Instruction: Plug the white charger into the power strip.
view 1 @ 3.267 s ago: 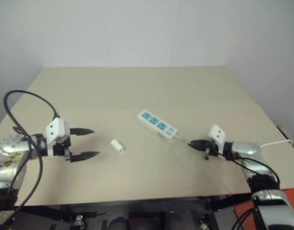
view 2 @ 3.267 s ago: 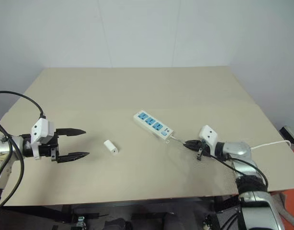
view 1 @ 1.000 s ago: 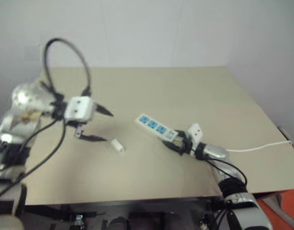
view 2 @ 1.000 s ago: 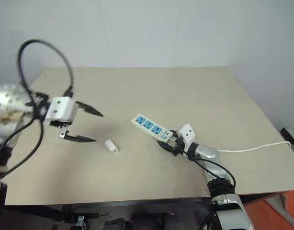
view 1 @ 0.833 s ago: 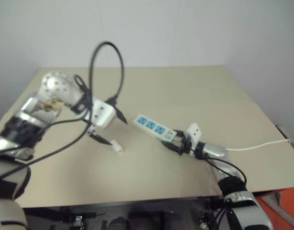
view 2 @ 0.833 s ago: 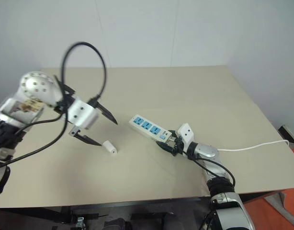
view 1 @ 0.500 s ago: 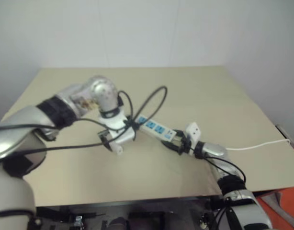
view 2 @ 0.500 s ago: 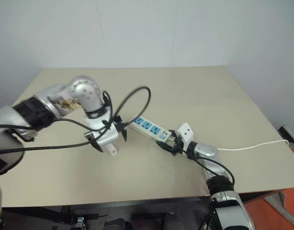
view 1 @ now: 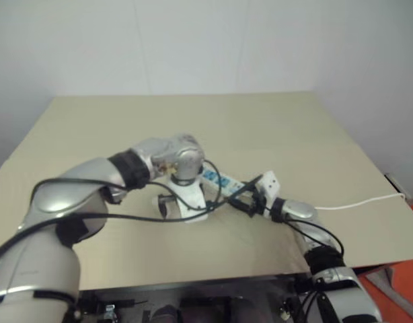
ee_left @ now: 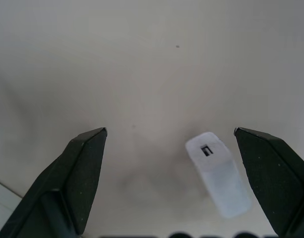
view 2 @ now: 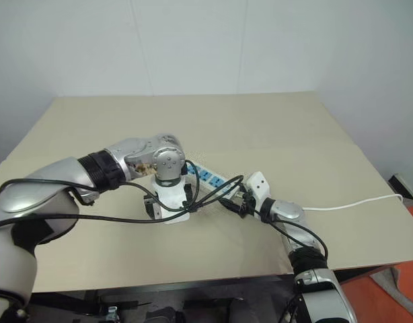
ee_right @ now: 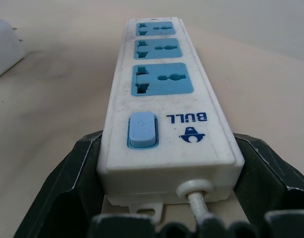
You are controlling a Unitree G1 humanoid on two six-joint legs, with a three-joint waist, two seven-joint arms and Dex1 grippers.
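Note:
The white charger [ee_left: 219,181] lies flat on the beige table [view 1: 126,128]. My left gripper [ee_left: 170,131] points straight down over it, open, with one black finger on each side and the charger nearer one finger [ee_left: 271,173]. In the left eye view the left gripper's white housing [view 1: 191,200] covers the charger. The power strip [ee_right: 164,94] lies just to its right, its blue socket faces up. My right gripper [view 1: 250,200] is shut on the strip's switch end, a finger [ee_right: 77,178] against each long side. The charger's edge [ee_right: 4,47] also shows left of the strip in the right wrist view.
The strip's thin white cord [view 1: 361,202] runs right to the table's edge. A black cable [view 1: 223,195] from my left arm hangs across the strip's middle. Bare tabletop lies behind and in front of both grippers.
My left arm has swung right and down, and its gripper has turned from level to pointing down over the charger. The right gripper has moved left and closed on the strip's end.

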